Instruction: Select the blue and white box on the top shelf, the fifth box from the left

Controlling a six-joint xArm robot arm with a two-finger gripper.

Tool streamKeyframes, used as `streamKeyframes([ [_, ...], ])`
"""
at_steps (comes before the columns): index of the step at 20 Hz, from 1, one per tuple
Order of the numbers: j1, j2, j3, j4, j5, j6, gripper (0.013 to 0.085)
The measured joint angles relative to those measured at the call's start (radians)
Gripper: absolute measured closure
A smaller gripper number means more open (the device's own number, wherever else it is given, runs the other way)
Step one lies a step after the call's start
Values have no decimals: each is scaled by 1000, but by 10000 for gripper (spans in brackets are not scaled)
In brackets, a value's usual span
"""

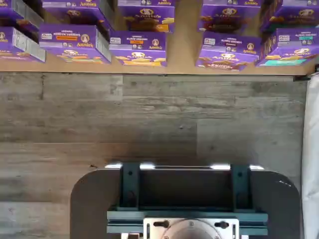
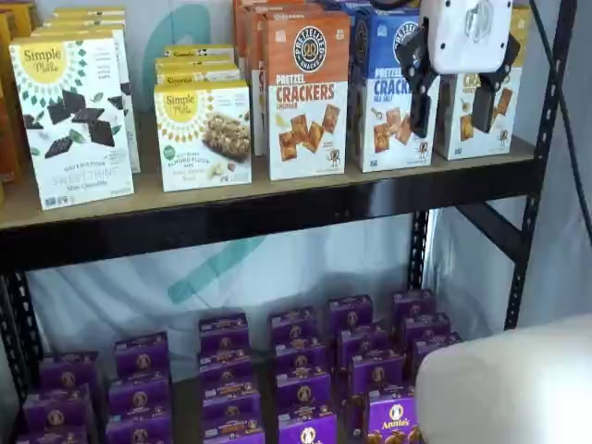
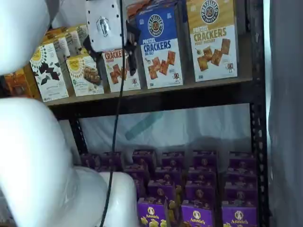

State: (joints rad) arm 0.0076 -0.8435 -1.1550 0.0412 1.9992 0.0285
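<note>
On the top shelf [image 2: 277, 217] we find, from left to right in a shelf view, a thins box [image 2: 74, 120], a bar box [image 2: 205, 134], a cheddar cracker box [image 2: 307, 92] and the blue and white box [image 2: 393, 92]. A further cracker box [image 3: 211, 38] stands just right of the blue and white box [image 3: 160, 47], with more boxes ranked behind each front one. The gripper [image 2: 453, 97] hangs in front of the shelf, before the gap between these last two boxes, its fingers apart. Below, rows of macaroni boxes [image 2: 305, 384] stand on a lower shelf.
</note>
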Motion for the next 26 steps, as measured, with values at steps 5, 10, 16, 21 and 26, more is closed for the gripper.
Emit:
streamKeyframes([
  [5,-86,7,-2,99,16,-43,130],
  [10,-71,7,6,80,-3,-38,130],
  [16,-13,8,32,27,-69,-6,130],
  [21,18,27,43,17,-120,20,130],
  [26,51,67,31,-21,-185,41,130],
])
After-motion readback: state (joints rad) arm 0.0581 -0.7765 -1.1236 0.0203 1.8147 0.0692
